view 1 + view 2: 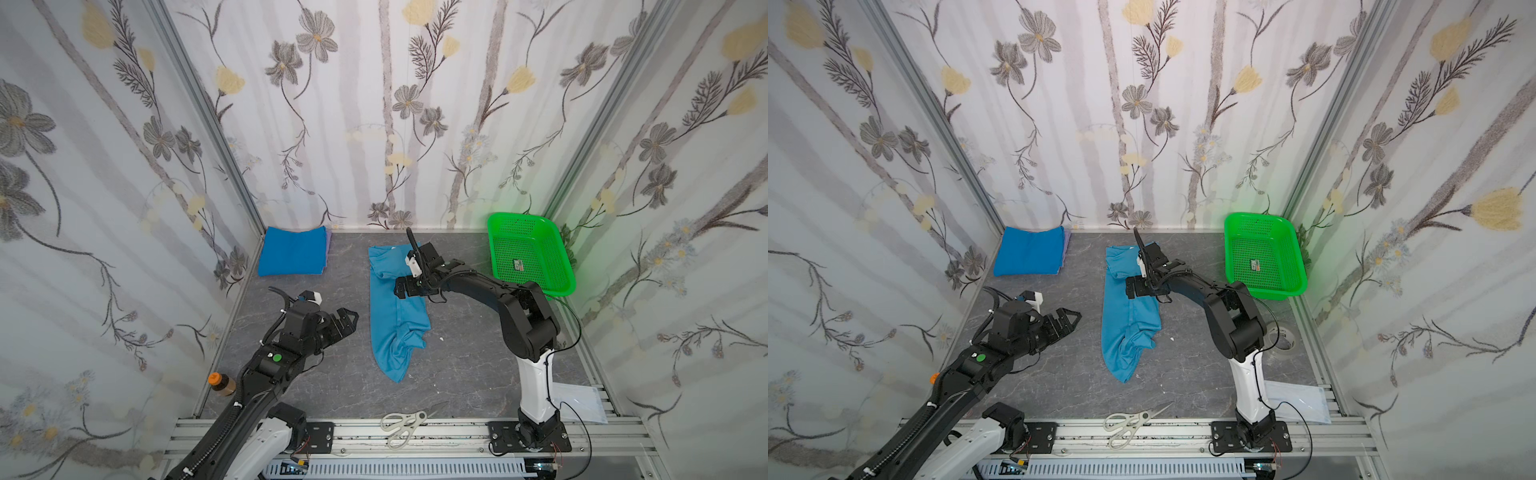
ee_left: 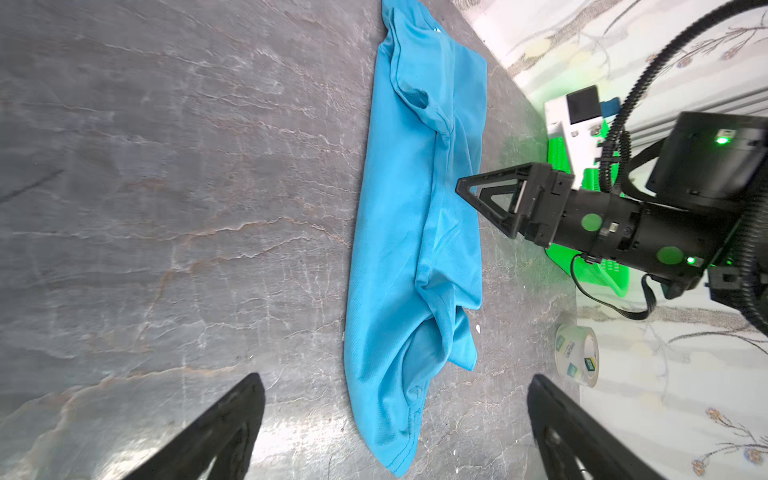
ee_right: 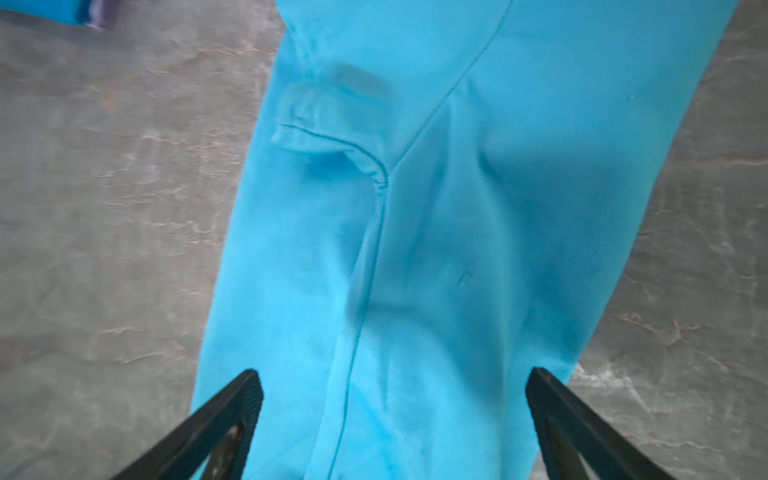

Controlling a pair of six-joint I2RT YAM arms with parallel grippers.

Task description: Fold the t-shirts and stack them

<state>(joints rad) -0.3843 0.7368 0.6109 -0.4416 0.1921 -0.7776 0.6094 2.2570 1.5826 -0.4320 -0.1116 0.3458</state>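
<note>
Inside the green basket [image 1: 495, 249], a small label [image 1: 518, 264]; left hand [image 2: 395, 380] and right hand [image 3: 395, 376] spread, empty.

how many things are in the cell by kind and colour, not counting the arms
sky-blue t-shirt: 1
royal blue t-shirt: 1
lilac t-shirt, edge only: 1
green basket: 1
scissors: 1
tape roll: 1
orange-capped bottle: 1
plastic bag: 1
total: 8

You have a bright green basket [image 1: 517, 217] at the far right corner of the grey desk [image 1: 457, 365], a small card [image 1: 518, 264] inside it. White-handled scissors [image 1: 404, 426] rest on the front metal rail [image 1: 457, 430]. A brown, orange-capped bottle [image 1: 222, 383] sits by the left wall [image 1: 104, 208]; a tape roll [image 1: 1283, 336] lies near the right wall [image 1: 1433, 291].
</note>
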